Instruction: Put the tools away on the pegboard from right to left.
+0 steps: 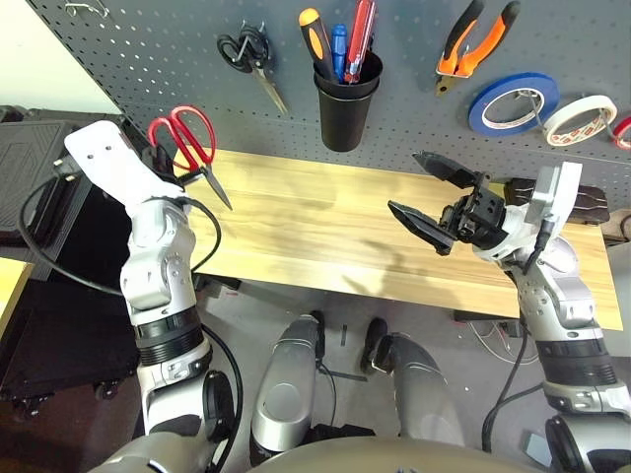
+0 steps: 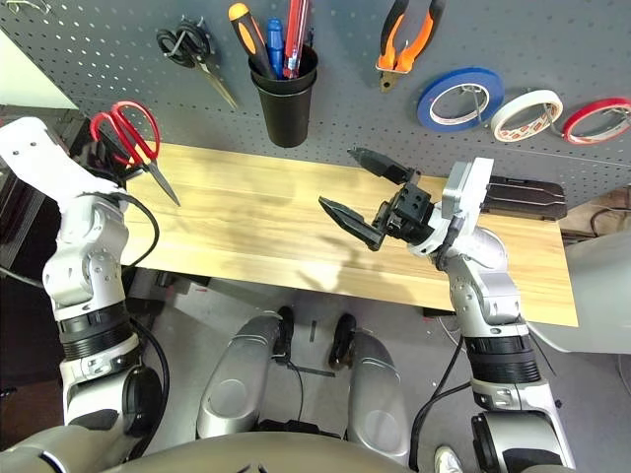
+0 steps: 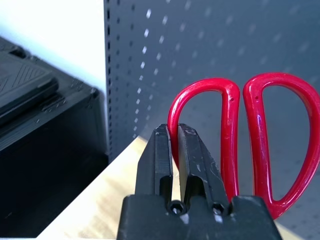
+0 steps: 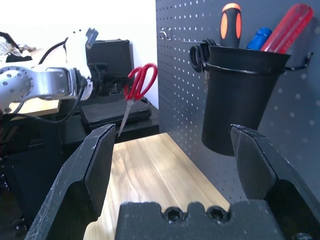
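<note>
Nearest us, our right claw (image 1: pixel 434 202) hangs spread and empty over the desk (image 1: pixel 325 232), its tools already hung. Our left claw (image 3: pixel 175 150) pinches the red scissors (image 1: pixel 187 143) by one loop, blades hanging, raised toward the pegboard (image 1: pixel 158 49) for its leftmost hook.
</note>
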{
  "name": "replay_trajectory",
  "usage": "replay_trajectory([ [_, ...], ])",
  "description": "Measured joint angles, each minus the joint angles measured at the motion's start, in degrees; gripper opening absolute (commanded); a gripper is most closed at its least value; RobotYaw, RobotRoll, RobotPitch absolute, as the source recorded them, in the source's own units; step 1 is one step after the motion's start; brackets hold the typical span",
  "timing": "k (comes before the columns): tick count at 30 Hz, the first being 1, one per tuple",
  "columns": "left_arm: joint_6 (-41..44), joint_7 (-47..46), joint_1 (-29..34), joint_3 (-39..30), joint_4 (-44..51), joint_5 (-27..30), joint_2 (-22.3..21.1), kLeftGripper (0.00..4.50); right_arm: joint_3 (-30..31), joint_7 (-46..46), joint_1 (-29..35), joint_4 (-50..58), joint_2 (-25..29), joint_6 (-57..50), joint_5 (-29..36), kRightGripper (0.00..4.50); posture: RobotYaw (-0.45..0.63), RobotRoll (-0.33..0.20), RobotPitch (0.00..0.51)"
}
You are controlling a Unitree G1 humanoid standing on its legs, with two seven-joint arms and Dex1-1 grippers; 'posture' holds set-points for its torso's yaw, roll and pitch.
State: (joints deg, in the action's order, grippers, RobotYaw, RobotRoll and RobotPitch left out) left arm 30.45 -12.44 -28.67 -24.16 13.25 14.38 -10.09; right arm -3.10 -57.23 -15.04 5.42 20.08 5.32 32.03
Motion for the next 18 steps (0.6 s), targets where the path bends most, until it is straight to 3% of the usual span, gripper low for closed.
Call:
replay_trajectory([
  [18, 1.76, 0.21, -5.98, -1.52, 2.62, 5.96, -2.0, 0.01, 0.12, -0.88, -0.02, 1.19, -1.74, 4.01, 0.04, 4.5, 0.32, 0.0, 0.225],
])
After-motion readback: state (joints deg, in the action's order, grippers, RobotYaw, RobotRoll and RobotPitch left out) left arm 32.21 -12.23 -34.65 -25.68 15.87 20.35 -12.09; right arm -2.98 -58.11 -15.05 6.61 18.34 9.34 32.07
